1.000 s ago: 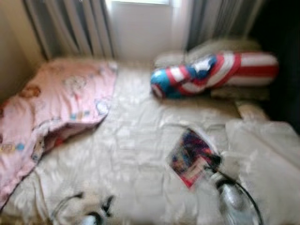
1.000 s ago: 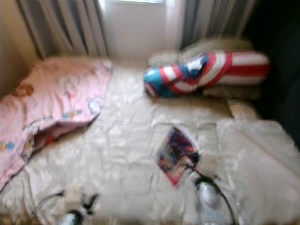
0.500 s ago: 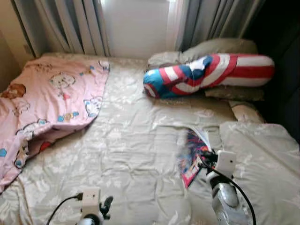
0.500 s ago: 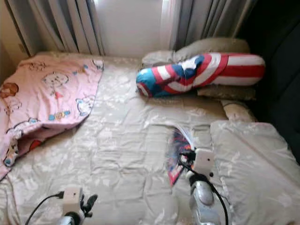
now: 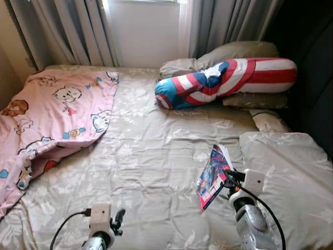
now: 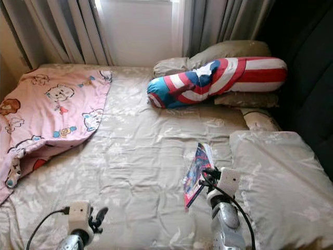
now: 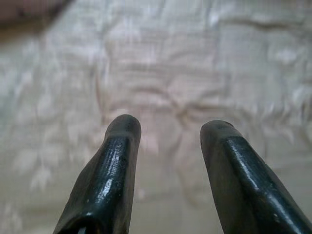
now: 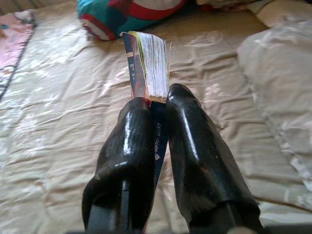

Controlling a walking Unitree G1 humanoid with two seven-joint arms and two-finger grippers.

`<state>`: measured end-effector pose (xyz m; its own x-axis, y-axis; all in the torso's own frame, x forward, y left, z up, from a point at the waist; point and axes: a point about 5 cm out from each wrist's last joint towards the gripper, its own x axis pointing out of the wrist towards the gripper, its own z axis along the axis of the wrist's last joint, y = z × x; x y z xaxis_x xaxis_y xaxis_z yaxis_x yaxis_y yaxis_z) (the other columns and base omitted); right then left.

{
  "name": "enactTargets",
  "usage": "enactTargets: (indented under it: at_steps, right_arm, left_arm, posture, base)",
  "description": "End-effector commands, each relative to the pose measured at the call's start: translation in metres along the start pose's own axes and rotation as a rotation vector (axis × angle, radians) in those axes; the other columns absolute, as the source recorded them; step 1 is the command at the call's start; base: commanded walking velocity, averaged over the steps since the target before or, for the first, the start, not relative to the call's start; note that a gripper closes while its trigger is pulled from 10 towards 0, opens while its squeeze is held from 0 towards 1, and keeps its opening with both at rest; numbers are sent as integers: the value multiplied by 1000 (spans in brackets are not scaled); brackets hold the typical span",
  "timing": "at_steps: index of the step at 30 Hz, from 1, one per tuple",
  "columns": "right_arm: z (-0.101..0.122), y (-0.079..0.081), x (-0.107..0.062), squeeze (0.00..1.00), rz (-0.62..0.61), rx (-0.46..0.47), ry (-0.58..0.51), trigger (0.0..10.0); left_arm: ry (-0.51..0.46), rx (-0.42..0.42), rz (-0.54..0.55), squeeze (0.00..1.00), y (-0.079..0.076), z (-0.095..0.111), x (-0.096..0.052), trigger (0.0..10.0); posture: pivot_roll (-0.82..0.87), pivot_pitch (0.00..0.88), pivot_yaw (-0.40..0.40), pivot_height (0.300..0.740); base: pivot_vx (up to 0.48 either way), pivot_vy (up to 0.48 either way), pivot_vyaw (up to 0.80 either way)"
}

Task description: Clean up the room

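Note:
A colourful thin book [image 5: 212,175] is held up off the beige bedspread [image 5: 151,156] on the right side, tilted on its edge. My right gripper [image 8: 157,105] is shut on the book [image 8: 146,66], its two black fingers [image 8: 129,141] clamping the spine end with the page edges fanning out beyond them. My left gripper [image 7: 168,126] hovers low over bare bedspread near the bed's front edge, open with nothing between its fingers [image 7: 114,161]. In the eye views it sits at the lower left as the left gripper [image 5: 115,223].
A pink cartoon-print blanket [image 5: 49,117] is bunched at the bed's left. A red, white and blue bolster [image 5: 223,80] lies on beige pillows [image 5: 229,52] at the head, below grey curtains [image 5: 78,26]. Another beige pillow [image 5: 289,177] sits at the right.
The camera has steadied, so the scene is sharp. My right gripper has lowered the book slightly, still holding it up off the bedspread.

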<state>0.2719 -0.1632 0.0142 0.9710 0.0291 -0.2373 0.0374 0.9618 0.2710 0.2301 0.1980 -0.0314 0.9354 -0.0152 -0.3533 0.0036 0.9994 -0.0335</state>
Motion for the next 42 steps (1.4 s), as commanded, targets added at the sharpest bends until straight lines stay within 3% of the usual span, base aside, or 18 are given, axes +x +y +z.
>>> enactTargets:
  at_steps: [1,4,5,6,12,19,25,34,37,42]
  right_arm:
    - [12,7,4,0,42,-22,-52,10000]
    - [13,8,3,0,56,-41,-59,10000]
    - [11,9,1,0,82,-61,-53,10000]
    - [10,10,0,0,92,-61,-50,10000]
    - [11,18,0,0,161,-39,-64,10000]
    - [11,16,3,0,120,-61,-35,10000]
    - [13,13,2,0,102,-60,-66,10000]
    - [15,14,1,0,86,-46,-88,10000]
    - [12,19,2,0,107,-79,-58,10000]
    - [14,19,1,0,102,-61,-90,10000]
  left_arm:
    - [-59,-9,2,0,0,7,1,10000]
    - [-142,0,-5,0,0,18,2,10000]
    - [-268,15,1,0,0,39,2,10000]
    - [-322,24,0,0,-2,50,1,10000]
    - [-446,21,-8,0,-16,82,-5,10000]
    - [-448,8,-31,0,-26,92,-9,10000]
    - [-434,5,-25,0,-25,102,-9,10000]
    - [-426,-4,-29,0,-28,104,-8,10000]
    - [-411,-9,-29,0,-26,102,-8,10000]
    - [-397,-12,-29,0,-25,98,-7,10000]
  posture:
    - [9,2,-53,740]
    - [7,0,-52,740]
    - [9,0,-54,740]
    - [9,0,-54,740]
    - [9,0,-55,740]
    - [4,0,-50,740]
    - [2,0,-51,715]
    - [5,0,-50,715]
    - [5,2,-51,715]
    - [10,9,-50,696]
  base:
    - [0,0,0]
    - [0,0,0]
    - [0,0,0]
    - [0,0,0]
    - [0,0,0]
    - [0,0,0]
    - [0,0,0]
    - [0,0,0]
    - [0,0,0]
    - [0,0,0]
